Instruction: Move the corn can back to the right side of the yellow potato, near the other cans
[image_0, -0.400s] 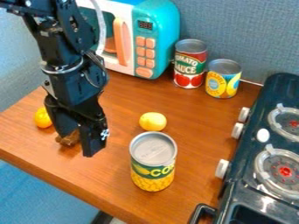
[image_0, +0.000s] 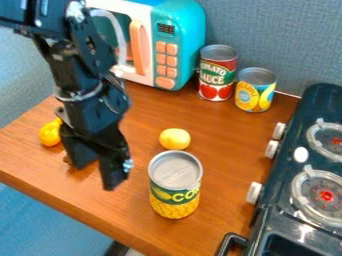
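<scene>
Two black fingers hang well apart on the black metal tool (image_0: 97, 178), so it's released, over the left part of the brown wooden tabletop (image_0: 143, 230)! Close behind those fingers sits a small brown object (image_0: 67, 160), mostly hidden, its shape too covered to tell. Just beside that, farther back, there's a bright yellow-orange rounded fruit-like piece (image_0: 50, 134), partly behind the arm. Over to the right of the tool stands an upright green-and-yellow metal can (image_0: 175, 187), kernels pictured on its label, and a pale yellow oval piece (image_0: 175, 139) lies just behind it. At the back, a teal-and-white toy microwave (image_0: 190, 47) stands beside a red-and-white metal can (image_0: 217, 75) and a yellow-and-blue metal can (image_0: 255, 92). And along the right, a black toy stove (image_0: 283, 167) with white knobs!
</scene>
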